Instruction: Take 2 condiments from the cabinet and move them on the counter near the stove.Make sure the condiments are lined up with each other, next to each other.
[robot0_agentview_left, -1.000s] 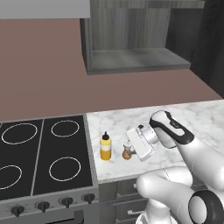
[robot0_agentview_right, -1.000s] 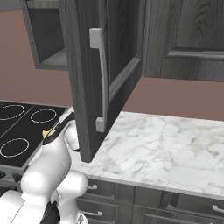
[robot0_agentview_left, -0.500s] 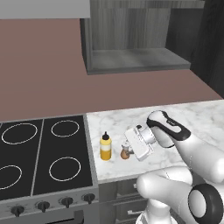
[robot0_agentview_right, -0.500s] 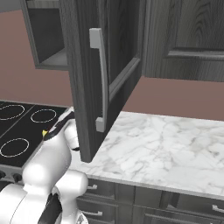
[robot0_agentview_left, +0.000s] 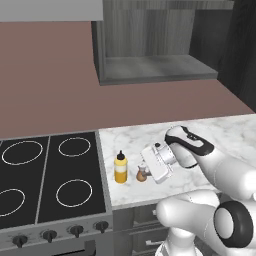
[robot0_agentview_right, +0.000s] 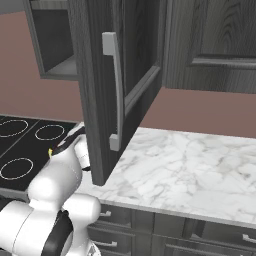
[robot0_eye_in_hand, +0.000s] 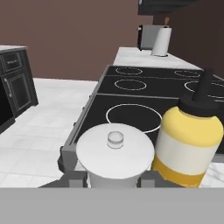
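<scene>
Right base view: the open cabinet door (robot0_agentview_right: 112, 95) blocks most of the work area; only a sliver of the yellow squeeze bottle (robot0_agentview_right: 50, 151) shows past the arm, and the shaker is hidden. Left base view: the white hand covers the fingertips of the pincer (robot0_agentview_left: 145, 172), so the contact itself is hard to make out.

Hand view: the brown shaker (robot0_eye_in_hand: 115, 151) sits between the two finger tips, which are closed against its sides; its round white top with a small centre knob faces the camera, the brown body mostly cut off.

Left base view: the shaker (robot0_agentview_left: 142, 174) stands on the marble bench (robot0_agentview_left: 235, 132), just beside the yellow bottle (robot0_agentview_left: 120, 168) with its dark pointed nozzle. Both stand near the stove (robot0_agentview_left: 50, 175). The wall cabinet (robot0_agentview_left: 152, 45) hangs above.
</scene>
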